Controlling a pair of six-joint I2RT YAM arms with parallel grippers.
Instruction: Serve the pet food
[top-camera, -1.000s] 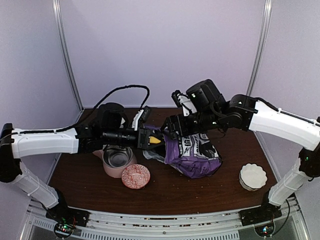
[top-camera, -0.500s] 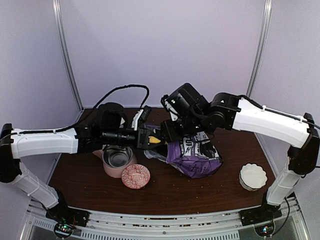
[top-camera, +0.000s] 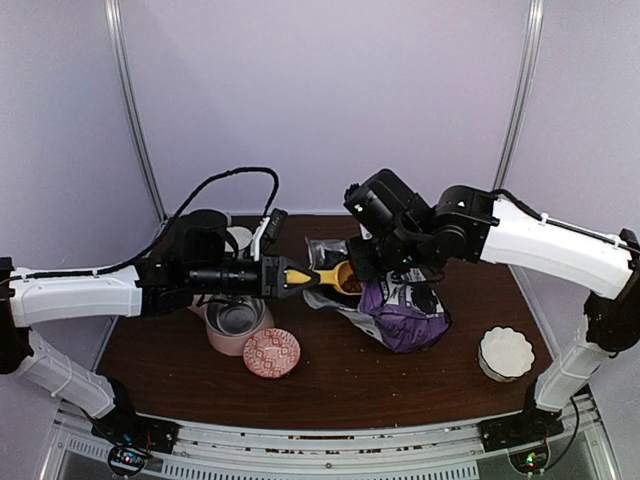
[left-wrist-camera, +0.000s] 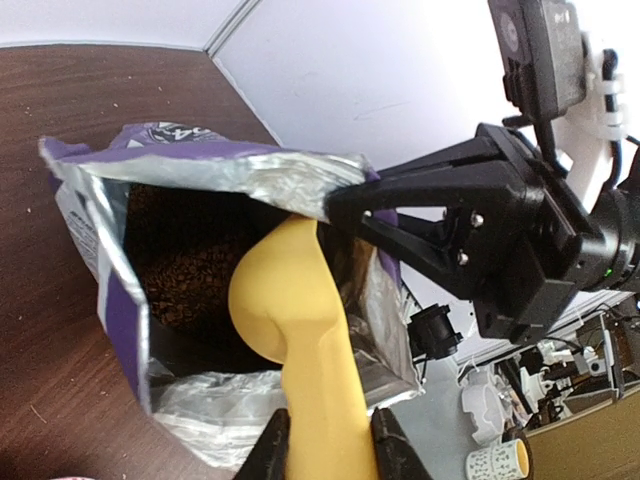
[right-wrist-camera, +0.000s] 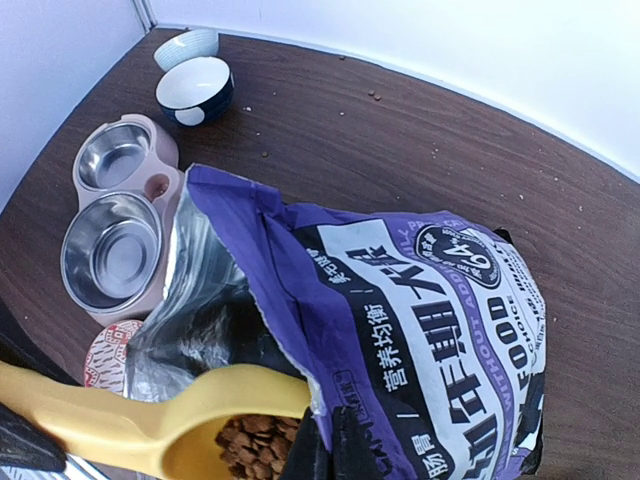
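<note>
The purple pet food bag (top-camera: 405, 315) lies on the table with its mouth open to the left. My right gripper (right-wrist-camera: 330, 450) is shut on the bag's upper rim (left-wrist-camera: 300, 180) and holds it up. My left gripper (left-wrist-camera: 325, 440) is shut on the handle of the yellow scoop (top-camera: 335, 277). The scoop's bowl (right-wrist-camera: 130, 420) sits at the bag's mouth with brown pet food (right-wrist-camera: 255, 440) in it. More kibble (left-wrist-camera: 180, 260) shows deep inside the bag. The pink double feeder (top-camera: 225, 345) stands under my left wrist, and both its steel bowls (right-wrist-camera: 110, 250) look empty.
A red patterned dish (top-camera: 271, 352) sits in front of the feeder. A white fluted bowl (top-camera: 505, 352) is at the near right. Two blue bowls (right-wrist-camera: 197, 90) stand at the back left. Loose pellets (right-wrist-camera: 375, 97) dot the dark wood table.
My right gripper has closed on the bag's rim. The scoop's bowl, with kibble in it, has come into view at the mouth.
</note>
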